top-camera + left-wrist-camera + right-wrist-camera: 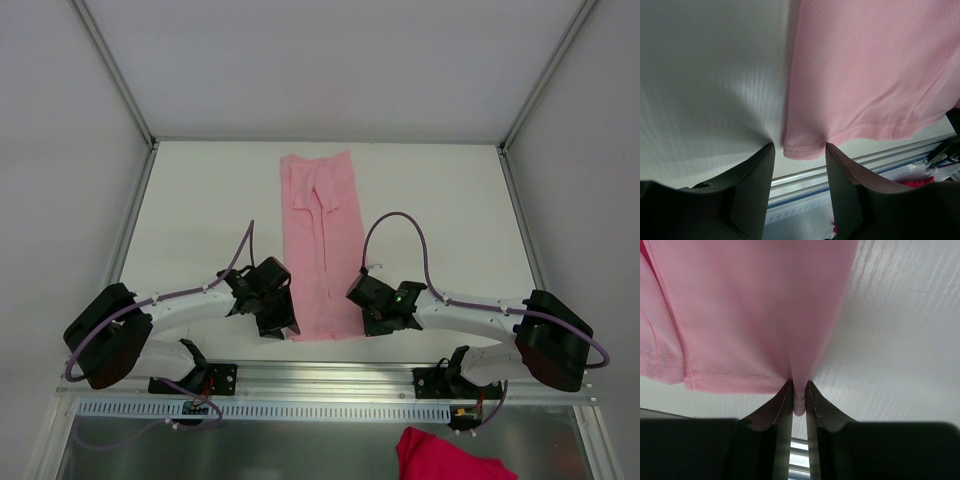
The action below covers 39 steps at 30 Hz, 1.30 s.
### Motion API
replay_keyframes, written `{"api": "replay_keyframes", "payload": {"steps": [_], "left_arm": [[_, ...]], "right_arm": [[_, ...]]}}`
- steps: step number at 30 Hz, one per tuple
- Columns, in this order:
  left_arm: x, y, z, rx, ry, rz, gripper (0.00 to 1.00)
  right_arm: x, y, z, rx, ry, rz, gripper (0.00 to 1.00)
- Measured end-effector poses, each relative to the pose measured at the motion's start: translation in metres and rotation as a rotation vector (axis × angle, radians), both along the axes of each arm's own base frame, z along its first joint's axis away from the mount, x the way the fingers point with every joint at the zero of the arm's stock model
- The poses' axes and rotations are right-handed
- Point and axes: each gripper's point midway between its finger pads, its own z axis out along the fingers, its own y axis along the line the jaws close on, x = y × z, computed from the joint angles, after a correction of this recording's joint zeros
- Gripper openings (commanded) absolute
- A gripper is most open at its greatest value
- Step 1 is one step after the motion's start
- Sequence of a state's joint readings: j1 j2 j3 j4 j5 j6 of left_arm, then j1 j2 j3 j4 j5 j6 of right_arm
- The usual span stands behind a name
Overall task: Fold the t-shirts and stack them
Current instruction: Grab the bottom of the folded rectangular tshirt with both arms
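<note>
Hem of the t-shirt point(320, 240) is sitting pinched in the right tool point(799, 389); left tool point(800, 150) is straddling its corner, spread.

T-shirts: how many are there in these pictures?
1 for certain: the pale-pink t-shirt, folded into a long strip on the table. A darker pink cloth below its near edge may be another; more could be hidden.

No writing, label, brand, number or sign can be read in any of the three views (the pink t-shirt point(320, 250) shows only plain fabric and hem stitching up close, and any marking on the arms is too small to tell).
</note>
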State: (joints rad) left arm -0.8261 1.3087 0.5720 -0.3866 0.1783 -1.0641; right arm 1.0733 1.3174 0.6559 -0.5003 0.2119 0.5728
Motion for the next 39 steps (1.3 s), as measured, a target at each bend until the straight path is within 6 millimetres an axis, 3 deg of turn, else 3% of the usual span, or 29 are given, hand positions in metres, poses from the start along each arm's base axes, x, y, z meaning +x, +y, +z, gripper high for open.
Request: {"api": "replay_keyframes", "payload": {"steps": [6, 9, 11, 15, 16, 18, 23, 26, 33, 39], "left_arm": [[0.003, -0.011, 0.0, -0.027, -0.005, -0.016, 0.47], [0.003, -0.016, 0.001, -0.042, -0.005, -0.026, 0.43], [0.004, -0.017, 0.001, -0.045, -0.008, -0.026, 0.37], [0.004, -0.016, 0.0, -0.039, -0.011, -0.023, 0.16], [0.004, -0.016, 0.0, -0.037, -0.012, -0.025, 0.06], [0.004, -0.015, -0.001, -0.032, -0.012, -0.023, 0.0], [0.002, -0.009, -0.004, -0.002, -0.006, -0.021, 0.0], [0.001, -0.006, -0.003, 0.011, 0.0, -0.023, 0.0], [-0.005, 0.001, 0.007, 0.028, 0.006, -0.041, 0.0], [-0.006, 0.002, 0.024, 0.024, -0.002, -0.051, 0.0]], "right_arm": [[-0.001, 0.001, 0.0, 0.003, 0.005, 0.016, 0.17], [-0.001, 0.001, 0.0, 0.003, 0.005, 0.019, 0.17], [-0.001, 0.001, 0.0, 0.003, 0.005, 0.02, 0.16], [-0.002, 0.001, 0.0, 0.003, 0.007, 0.023, 0.15], [-0.002, 0.001, 0.0, 0.003, 0.008, 0.024, 0.15], [-0.002, 0.001, 0.0, 0.003, 0.008, 0.027, 0.14], [-0.001, 0.003, 0.001, -0.001, 0.011, 0.042, 0.02], [0.001, 0.008, 0.008, 0.005, 0.01, 0.054, 0.01], [0.008, 0.034, 0.045, 0.094, -0.021, 0.099, 0.01], [-0.003, 0.046, 0.074, 0.166, -0.021, 0.155, 0.01]]}}
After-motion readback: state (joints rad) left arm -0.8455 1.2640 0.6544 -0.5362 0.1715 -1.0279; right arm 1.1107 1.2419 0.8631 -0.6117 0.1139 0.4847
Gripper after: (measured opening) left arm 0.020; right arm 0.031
